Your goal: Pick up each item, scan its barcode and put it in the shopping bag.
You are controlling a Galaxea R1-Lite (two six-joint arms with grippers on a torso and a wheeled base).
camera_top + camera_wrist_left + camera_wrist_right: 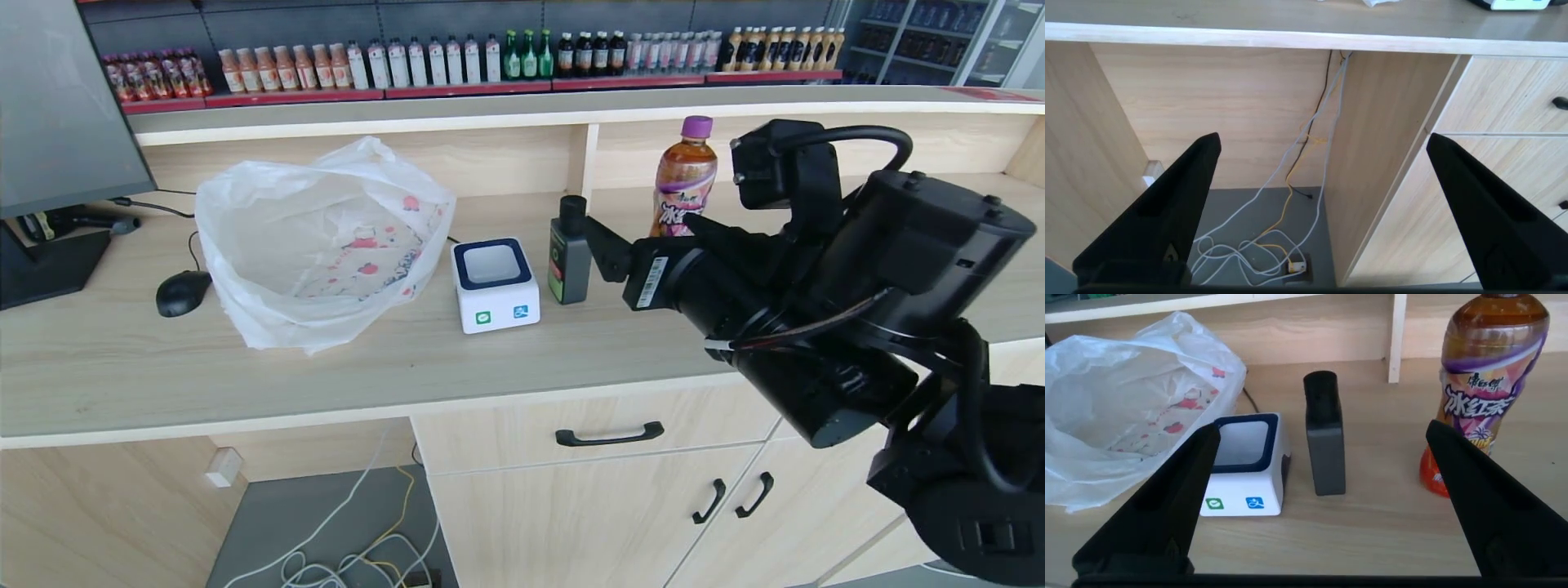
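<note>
Right gripper (1323,431) hangs above the worktop (571,343) with its jaws spread wide and nothing between them, facing the dark bottle (569,253) and the drink bottle (686,180). Left gripper (1323,140) is likewise spread and holds nothing; it sits slightly above worktop height, facing the open recess where cables (1282,229) trail to the floor. Dark bottle: small, flat-sided, black-grey body with a black cap and a green and red label on one face; it stands upright, long axis vertical, cap up, just beside the scanner (494,286) on the robot's right. Drink bottle: clear plastic with amber liquid, a purple cap and an orange and purple label; also upright with its cap up, farther back and further to the right, near the wooden divider (580,159). Scanner is a white box with a dark-framed window facing up. Shopping bag (318,245), translucent white plastic with red print, sits just left of the scanner with its mouth open upward; contact between the two cannot be determined. Computer mouse (181,292) lies on the worktop to the left of the bag.
</note>
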